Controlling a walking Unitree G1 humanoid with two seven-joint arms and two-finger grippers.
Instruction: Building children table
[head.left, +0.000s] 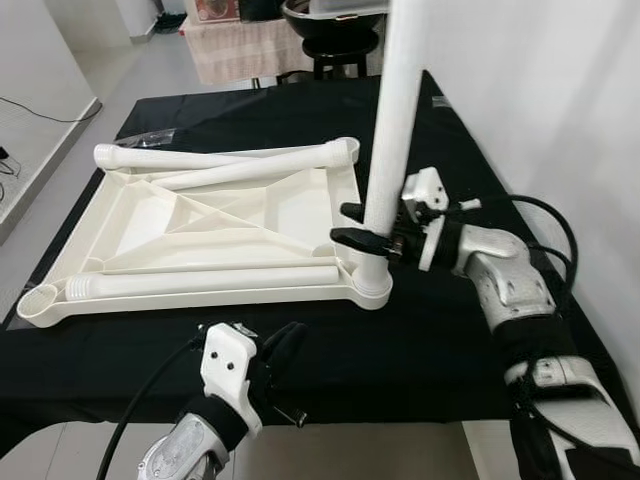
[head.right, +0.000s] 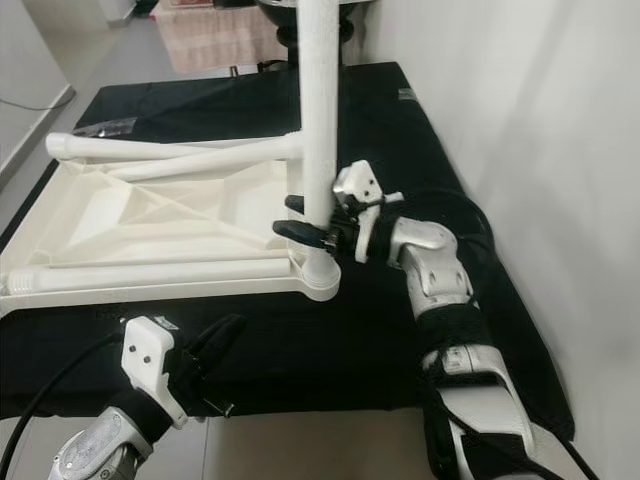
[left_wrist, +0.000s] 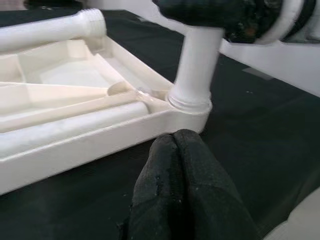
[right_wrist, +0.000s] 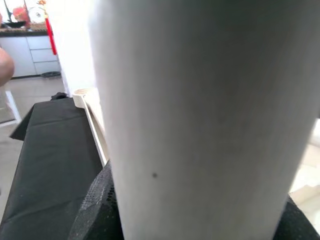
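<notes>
One white table leg (head.left: 392, 130) stands upright in the near right corner socket of the upturned white tabletop (head.left: 250, 215), which lies on the black-covered surface (head.left: 440, 330). My right hand (head.left: 362, 226) is clamped around the leg low down, just above the socket. Three more legs (head.left: 200, 281) lie loose across the tabletop. My left hand (head.left: 280, 355) hovers at the near edge, fingers (left_wrist: 180, 190) pressed together, holding nothing.
</notes>
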